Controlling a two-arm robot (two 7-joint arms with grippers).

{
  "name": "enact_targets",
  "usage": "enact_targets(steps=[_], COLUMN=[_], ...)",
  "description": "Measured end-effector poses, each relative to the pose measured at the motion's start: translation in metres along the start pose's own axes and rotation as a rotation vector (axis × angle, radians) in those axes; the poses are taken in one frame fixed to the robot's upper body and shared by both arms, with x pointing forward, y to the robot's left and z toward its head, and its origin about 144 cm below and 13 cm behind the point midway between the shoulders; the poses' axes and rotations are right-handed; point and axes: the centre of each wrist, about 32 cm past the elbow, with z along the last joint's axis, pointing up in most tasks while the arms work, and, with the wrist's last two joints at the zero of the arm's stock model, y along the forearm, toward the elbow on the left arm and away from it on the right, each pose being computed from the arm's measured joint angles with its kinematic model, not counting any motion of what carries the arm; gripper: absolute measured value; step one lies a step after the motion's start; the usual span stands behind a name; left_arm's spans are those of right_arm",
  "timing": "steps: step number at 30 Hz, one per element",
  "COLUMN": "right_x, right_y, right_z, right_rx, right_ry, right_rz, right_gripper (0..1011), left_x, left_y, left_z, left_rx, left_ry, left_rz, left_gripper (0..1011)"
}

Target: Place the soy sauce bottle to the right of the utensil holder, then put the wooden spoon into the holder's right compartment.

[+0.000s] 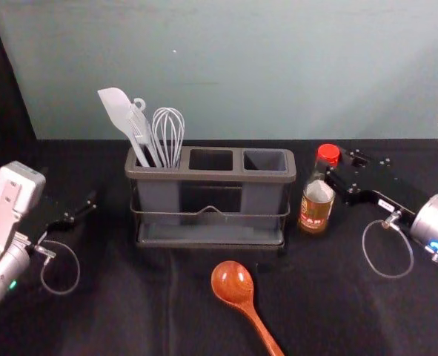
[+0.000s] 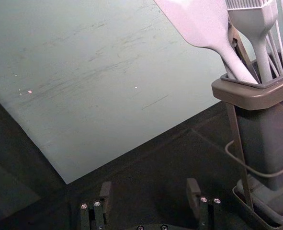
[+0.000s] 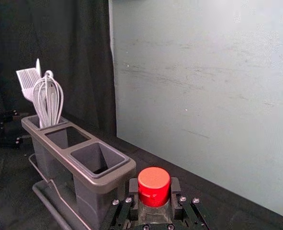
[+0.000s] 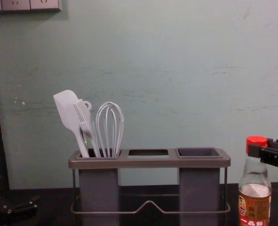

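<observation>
My right gripper is shut on the soy sauce bottle at its red cap, to the right of the utensil holder. The right wrist view has the right gripper with a finger on each side of the bottle's cap. In the chest view the bottle stands nearly upright, apart from the holder. The wooden spoon lies in front of the holder, bowl toward it. The holder's right compartment holds nothing. My left gripper is parked at the left; its fingers are apart in the left wrist view.
A white spatula, a brush and a whisk stand in the holder's left compartment. The holder's wire rail runs across its front. Behind the black-covered table rises a pale green wall.
</observation>
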Motion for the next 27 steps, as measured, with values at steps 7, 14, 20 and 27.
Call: enact_targets(steps=[7, 14, 20, 27], right_x=[-0.0004, -0.0010, -0.0009, -0.0009], right_y=[0.0052, 0.0065, 0.0061, 0.0059], right_z=[-0.0025, -0.0057, -0.0058, -0.0052], right_rx=[0.003, 0.010, 0.010, 0.011], right_ry=[0.004, 0.009, 0.010, 0.009], right_rz=[0.011, 0.014, 0.014, 0.014], right_gripper=[378, 377, 377, 403], left_x=[0.0000, 0.0000, 0.0000, 0.0000], left_y=[0.0000, 0.0000, 0.0000, 0.0000], left_z=[0.0000, 0.0000, 0.0000, 0.0000], left_rx=[0.000, 0.000, 0.000, 0.000], left_ry=[0.000, 0.000, 0.000, 0.000], left_rz=[0.000, 0.000, 0.000, 0.000], left_gripper=[1012, 1011, 1011, 1011])
